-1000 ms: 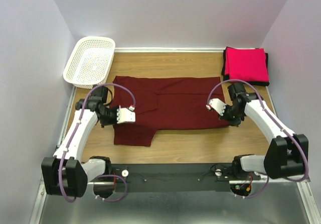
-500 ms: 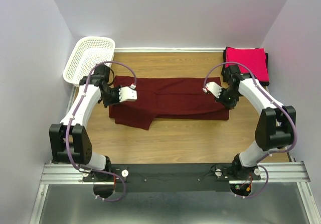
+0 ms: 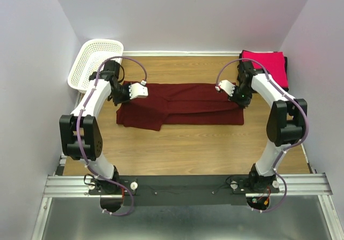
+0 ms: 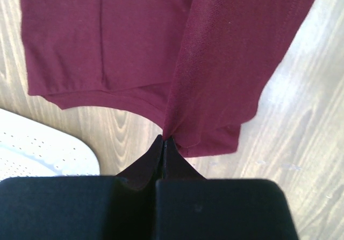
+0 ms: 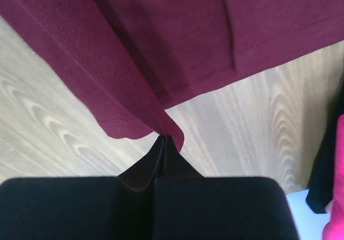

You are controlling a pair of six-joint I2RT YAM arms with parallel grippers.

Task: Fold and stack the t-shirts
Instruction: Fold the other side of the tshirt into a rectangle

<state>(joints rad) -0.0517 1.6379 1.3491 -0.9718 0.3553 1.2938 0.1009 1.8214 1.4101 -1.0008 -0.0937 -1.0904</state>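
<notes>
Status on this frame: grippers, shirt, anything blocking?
Left gripper, right gripper shut on maroon shirt edges. Shirt half-folded, long band. Nothing blocking; basket, pink shirt at far corners.

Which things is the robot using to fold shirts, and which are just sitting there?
For the job: maroon t-shirt, pinched by left gripper and right gripper; folded pink-red t-shirt; black t-shirt under it.
Just there: white mesh basket; wooden table.

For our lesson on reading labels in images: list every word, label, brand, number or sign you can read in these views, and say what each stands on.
None. No word, label, brand, number or sign can be read in any view. The maroon t-shirt, the pink-red t-shirt, the white basket and the wooden table show no print.
</notes>
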